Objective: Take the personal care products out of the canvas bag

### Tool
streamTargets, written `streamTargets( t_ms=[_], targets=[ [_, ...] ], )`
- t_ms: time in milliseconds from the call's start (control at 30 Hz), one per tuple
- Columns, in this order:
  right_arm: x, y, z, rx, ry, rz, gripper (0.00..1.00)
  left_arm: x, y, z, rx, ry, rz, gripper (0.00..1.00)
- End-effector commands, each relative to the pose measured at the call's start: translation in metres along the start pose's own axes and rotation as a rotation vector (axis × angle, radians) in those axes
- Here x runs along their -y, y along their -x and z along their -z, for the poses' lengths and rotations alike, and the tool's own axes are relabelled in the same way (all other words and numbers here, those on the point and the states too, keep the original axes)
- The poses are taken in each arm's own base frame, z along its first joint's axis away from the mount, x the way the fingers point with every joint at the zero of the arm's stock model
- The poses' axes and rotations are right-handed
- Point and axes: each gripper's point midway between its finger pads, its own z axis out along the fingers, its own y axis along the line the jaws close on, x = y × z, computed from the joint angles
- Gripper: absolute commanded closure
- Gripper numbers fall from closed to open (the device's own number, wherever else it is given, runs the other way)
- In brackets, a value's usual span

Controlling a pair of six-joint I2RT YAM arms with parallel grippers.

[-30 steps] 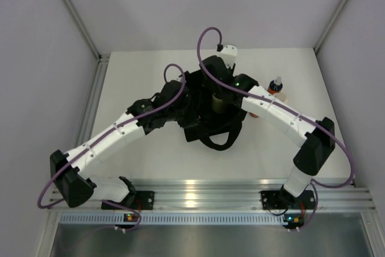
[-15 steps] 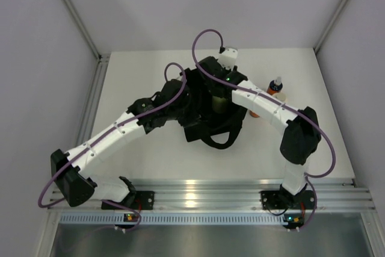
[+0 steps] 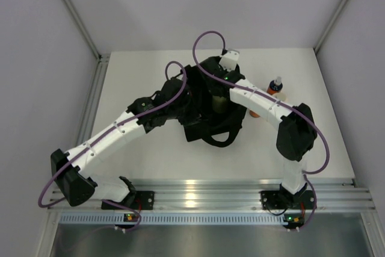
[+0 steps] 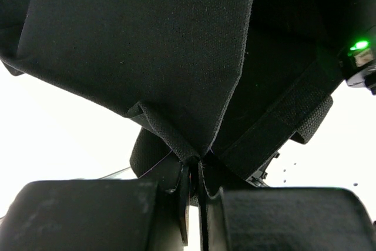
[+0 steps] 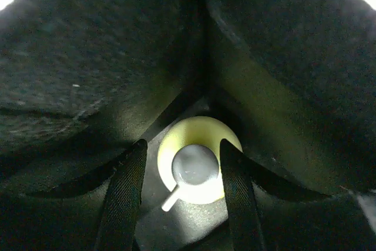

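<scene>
The black canvas bag (image 3: pixel 210 121) stands open mid-table. My left gripper (image 3: pixel 182 97) is shut on the bag's rim fabric (image 4: pixel 194 156) at its left side and holds the mouth open. My right gripper (image 3: pixel 219 93) reaches down inside the bag. In the right wrist view it is open (image 5: pixel 183 148), with one finger (image 5: pixel 126 186) on each side of the upright pale yellow-green bottle (image 5: pixel 202 136) with a white cap. It is not closed on the bottle. An orange bottle with a white cap (image 3: pixel 275 85) stands on the table right of the bag. Another orange one (image 3: pixel 255 113) shows partly under my right arm.
A pale cylinder (image 3: pixel 283 97) stands beside the orange bottle at the right. The bag's loop handle (image 3: pixel 215 142) hangs toward the near side. The bag's dark walls (image 5: pixel 282 57) close in around my right gripper. Cage posts frame the table's far corners.
My right arm has folded, its elbow swinging left and up, and the gripper has gone deeper into the bag. My left arm and the bag have stayed put.
</scene>
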Motion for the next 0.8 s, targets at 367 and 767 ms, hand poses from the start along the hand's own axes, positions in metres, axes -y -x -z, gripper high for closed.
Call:
streamTargets(
  t_ms=[367, 767],
  targets=[
    [0.018, -0.032, -0.021, -0.070, -0.067, -0.015, 0.47, 0.012, 0.002, 0.010, 0.006, -0.051, -0.017, 1.00],
    [0.015, -0.052, -0.027, -0.138, -0.050, -0.017, 0.55, 0.011, 0.002, 0.009, 0.008, -0.048, -0.013, 1.00]
  ],
)
